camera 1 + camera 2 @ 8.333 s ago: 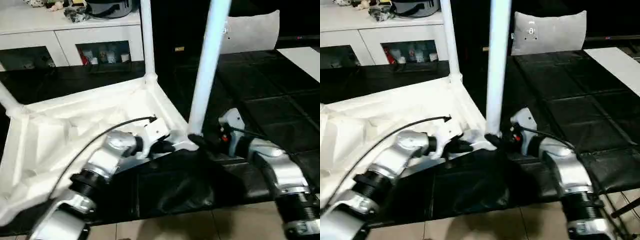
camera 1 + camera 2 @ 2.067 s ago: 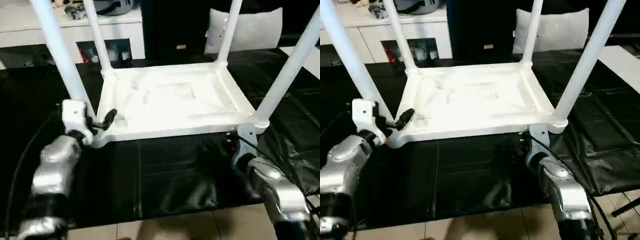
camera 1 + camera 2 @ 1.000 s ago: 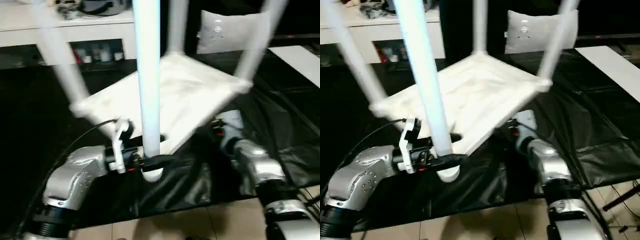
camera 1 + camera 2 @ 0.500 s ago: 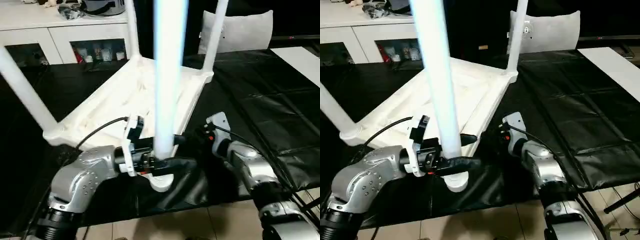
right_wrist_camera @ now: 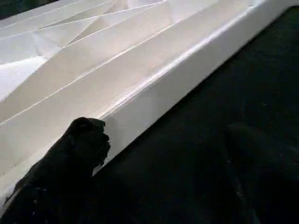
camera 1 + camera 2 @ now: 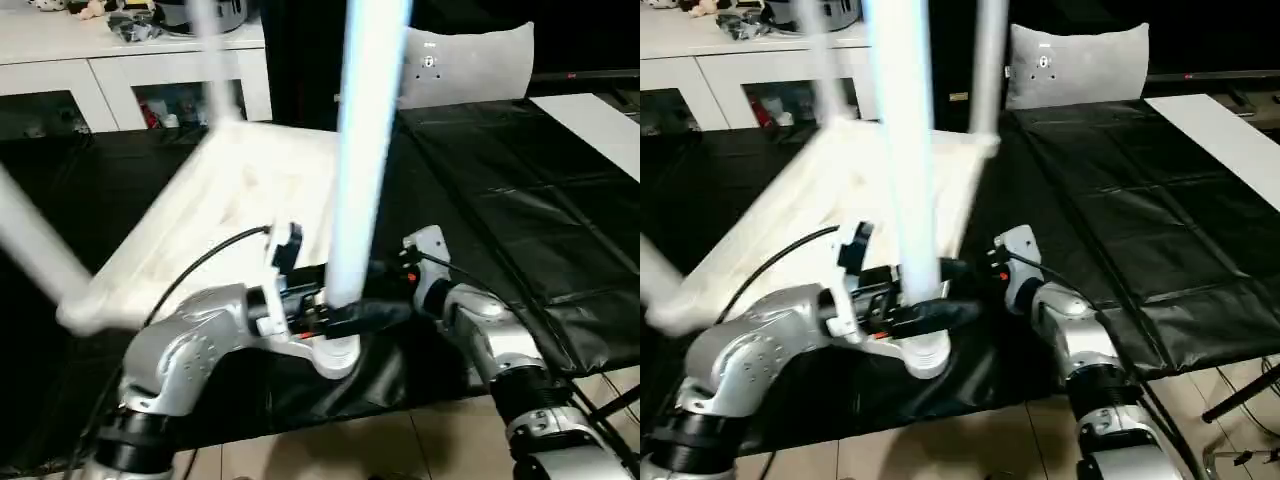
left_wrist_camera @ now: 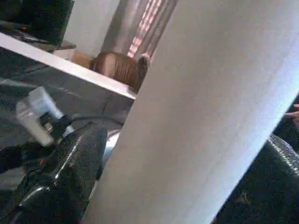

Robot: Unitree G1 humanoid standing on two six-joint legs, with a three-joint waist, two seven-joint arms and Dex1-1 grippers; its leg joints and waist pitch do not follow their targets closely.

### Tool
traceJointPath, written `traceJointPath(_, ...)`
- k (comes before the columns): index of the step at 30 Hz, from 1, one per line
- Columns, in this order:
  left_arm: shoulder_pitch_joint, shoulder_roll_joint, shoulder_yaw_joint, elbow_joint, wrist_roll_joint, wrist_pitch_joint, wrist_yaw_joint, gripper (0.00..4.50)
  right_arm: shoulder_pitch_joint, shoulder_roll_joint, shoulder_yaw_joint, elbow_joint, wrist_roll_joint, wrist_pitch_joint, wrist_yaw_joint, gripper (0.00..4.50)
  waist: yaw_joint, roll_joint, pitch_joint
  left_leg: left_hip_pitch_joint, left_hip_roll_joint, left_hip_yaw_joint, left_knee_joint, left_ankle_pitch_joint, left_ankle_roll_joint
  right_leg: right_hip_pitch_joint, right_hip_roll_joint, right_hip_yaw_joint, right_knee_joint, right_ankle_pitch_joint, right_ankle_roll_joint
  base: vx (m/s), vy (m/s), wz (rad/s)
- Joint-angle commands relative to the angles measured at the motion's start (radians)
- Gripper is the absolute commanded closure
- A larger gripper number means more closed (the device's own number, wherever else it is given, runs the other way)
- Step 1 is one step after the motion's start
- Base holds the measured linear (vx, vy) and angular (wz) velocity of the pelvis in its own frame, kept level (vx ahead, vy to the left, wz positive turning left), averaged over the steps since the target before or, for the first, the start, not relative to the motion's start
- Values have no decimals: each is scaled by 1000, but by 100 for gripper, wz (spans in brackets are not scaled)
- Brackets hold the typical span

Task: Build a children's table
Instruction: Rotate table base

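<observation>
**Upturned table, near corner leg between the left claw's fingers**

Children's table (image 6: 235, 215) lies upside down on the black mat (image 6: 500, 200), filling the centre and left of the head views, ribbed underside facing up. Legs rise from the corner sockets toward the top of the frame. The nearest leg (image 6: 365, 150) stands tall through the middle of the picture, its base seated in the round corner socket (image 6: 335, 355) at lower centre. A second leg (image 6: 35, 250) slants off at far left; others at the back are blurred.

Left gripper (image 6: 345, 315): sits at lower centre, right at the foot of the near leg. Its black fingers (image 6: 375, 312) are spread wide on either side of the leg just above the socket. In the left wrist view the leg (image 7: 205, 112) stands between the two dark fingers (image 7: 60, 168). Firm grip or only bracketing: cannot tell.

Right gripper (image 6: 385, 272): lower centre-right, just beside the same corner, on the table's right-hand edge. Fingers parted wide. Right wrist view shows one black finger (image 5: 70, 158) against the white rim (image 5: 177, 79), the other over the mat, apart from the table.

White cabinet (image 6: 130, 70) across upper left; grey cushion (image 6: 470, 60) at upper right.
</observation>
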Motion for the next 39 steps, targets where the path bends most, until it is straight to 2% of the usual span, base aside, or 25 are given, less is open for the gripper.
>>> traceJointPath(1,-38,-40,-63,-2,14,-30,20,2,-20,52,49,-7,-9,-14,19,0,11,-13,-68,0,15,1,-69,-161,50,62,-51,35,-67,-264,-217,0,0,0)
traceJointPath(5,-46,-54,-73,25,64,-85,46,2,-20,40,20,-3,-4,-18,-6,0,12,-12,-68,2,15,2,-69,-173,52,61,-50,35,-70,-278,-212,0,0,0)
traceJointPath(8,-47,-56,-87,41,102,-120,58,2,-13,24,2,-6,-1,-14,-19,0,14,-6,-68,2,16,0,-70,-183,48,62,-51,34,-71,-282,-206,0,0,0)
traceJointPath(11,-61,-63,-100,89,176,-183,104,2,-5,-10,-27,4,-14,-31,-59,0,15,-7,-67,3,16,1,-70,-190,44,60,-48,33,-75,-287,-196,0,0,0)
traceJointPath(14,-100,-67,-97,190,282,-270,210,2,20,-59,-91,-25,20,-17,-66,0,25,-5,-68,11,14,2,-67,-205,40,58,-46,34,-79,-309,-174,0,0,0)
traceJointPath(16,-116,-67,-90,232,317,-303,256,2,38,-80,-115,-55,34,-3,-70,0,32,-9,-67,5,13,2,-69,-203,38,62,-48,32,-79,-318,-171,0,0,0)
traceJointPath(18,-127,-65,-85,260,340,-325,282,2,53,-100,-129,-79,38,5,-70,0,32,-8,-66,7,12,1,-70,-218,36,61,-47,30,-83,-346,-155,0,0,0)
traceJointPath(20,-120,-50,-93,263,349,-340,264,2,79,-124,-144,-123,51,11,-48,0,31,-12,-66,2,11,-1,-71,-219,38,65,-50,30,-85,-368,-143,0,0,0)
traceJointPath(21,-103,-29,-110,251,353,-350,223,2,100,-144,-151,-155,58,21,-38,0,30,-8,-68,2,11,-1,-70,-214,41,64,-51,30,-86,-373,-144,0,0,0)
traceJointPath(22,-99,-26,-114,251,355,-355,214,2,105,-148,-151,-161,59,22,-37,0,30,-11,-69,0,10,-1,-68,-203,47,64,-51,31,-86,-371,-142,0,0,0)
traceJointPath(24,-89,-10,-121,250,357,-363,190,2,121,-160,-147,-187,58,17,-27,0,28,-6,-70,2,11,-1,-68,-199,51,60,-50,30,-85,-371,-149,0,0,0)
traceJointPath(26,-79,12,-128,252,355,-371,161,2,140,-173,-145,-216,59,16,-14,0,30,-6,-69,1,13,0,-68,-199,54,59,-49,30,-85,-363,-154,0,0,0)
traceJointPath(29,-65,87,-150,262,361,-380,78,2,185,-211,-127,-301,59,85,17,0,32,-2,-68,4,14,-2,-72,-211,52,57,-47,30,-83,-359,-157,0,0,0)
traceJointPath(34,-73,214,-159,312,409,-417,-29,2,244,-281,-94,-415,96,113,145,0,33,5,-68,7,15,-4,-75,-237,48,57,-48,31,-82,-351,-152,0,0,0)
traceJointPath(35,-82,229,-155,331,421,-433,-35,28,248,-288,-97,-424,103,126,155,0,33,6,-67,7,15,-4,-76,-235,47,57,-47,31,-82,-345,-156,0,0,0)
traceJointPath(39,-110,263,-171,391,470,-487,-37,48,256,-304,-93,-452,114,172,174,0,33,6,-67,8,16,-4,-76,-240,36,57,-52,32,-82,-347,-169,0,0,0)
